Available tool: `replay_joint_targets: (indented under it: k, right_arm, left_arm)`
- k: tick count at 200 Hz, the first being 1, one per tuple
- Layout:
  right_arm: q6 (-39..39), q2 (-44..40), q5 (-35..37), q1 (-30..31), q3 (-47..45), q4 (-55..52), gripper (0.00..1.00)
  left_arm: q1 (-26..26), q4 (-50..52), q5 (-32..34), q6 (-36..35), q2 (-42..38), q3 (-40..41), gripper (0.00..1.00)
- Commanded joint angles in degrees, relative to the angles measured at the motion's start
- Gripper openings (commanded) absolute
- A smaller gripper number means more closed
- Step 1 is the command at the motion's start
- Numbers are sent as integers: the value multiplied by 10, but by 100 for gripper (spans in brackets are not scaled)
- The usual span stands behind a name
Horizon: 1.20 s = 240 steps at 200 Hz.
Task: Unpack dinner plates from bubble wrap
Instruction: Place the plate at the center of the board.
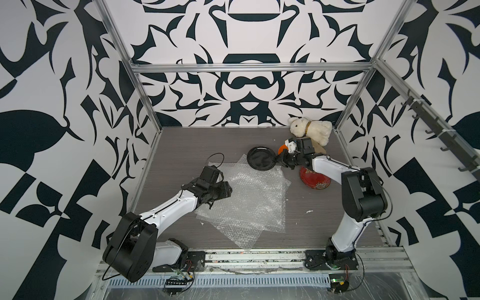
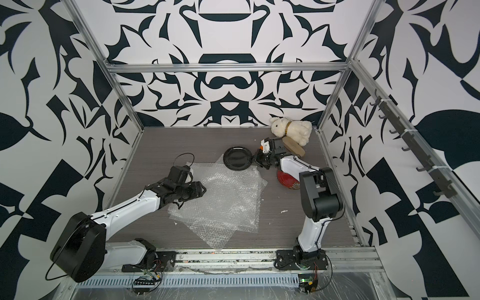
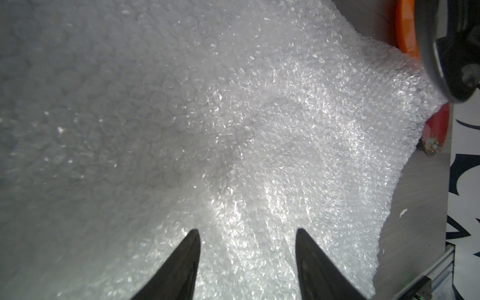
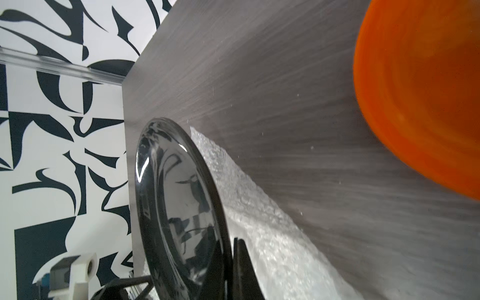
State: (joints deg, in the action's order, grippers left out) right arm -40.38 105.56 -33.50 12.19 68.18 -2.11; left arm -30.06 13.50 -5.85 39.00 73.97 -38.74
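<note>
On the table [image 1: 181,145]: bubble wrap [image 1: 249,200] lies flat in the middle, a loose pile of clear sheets.
Left gripper [image 3: 246,231]: over the left part of the bubble wrap, its two fingers spread apart, with nothing between them.
Right gripper [image 4: 230,257]: at the far right corner of the bubble wrap, fingers pressed together on the rim of the black plate [image 1: 260,158].
Black plate: unwrapped, its near edge over the far edge of the bubble wrap.
Orange plate [image 1: 281,149]: just past the far right corner of the bubble wrap, mostly hidden behind the right wrist.
Red plate [image 1: 315,181]: just beside the right side of the bubble wrap, flowers on it, partly under the right arm.
Plush rabbit [image 1: 310,130]: well beyond the bubble wrap, in the far right corner of the table.
Wooden brush [image 2: 294,148]: touching the rabbit, on the side nearer the bubble wrap.
</note>
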Motion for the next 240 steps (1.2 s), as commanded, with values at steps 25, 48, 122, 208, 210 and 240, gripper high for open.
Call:
replay_joint_targets:
  k: [25, 48, 122, 208, 210, 240]
  right_arm:
    - [-33, 90, 13, -19, 125, 2, 0]
    - [-34, 133, 32, -20, 178, -19, 0]
    - [-38, 215, 76, -27, 298, -79, 0]
    - [-35, 277, 101, -27, 394, -155, 0]
    - [-35, 277, 101, -27, 395, -156, 0]
    - [-33, 284, 107, -27, 404, -166, 2]
  left_arm:
    - [0, 15, -18, 10, -28, 13, 60]
    - [0, 4, -32, 13, -23, 17, 60]
    - [0, -15, -55, 20, 61, 18, 58]
    - [0, -1, -50, 19, 60, 14, 58]
    - [0, -1, -50, 19, 60, 15, 58]
    - [0, 0, -50, 19, 57, 15, 58]
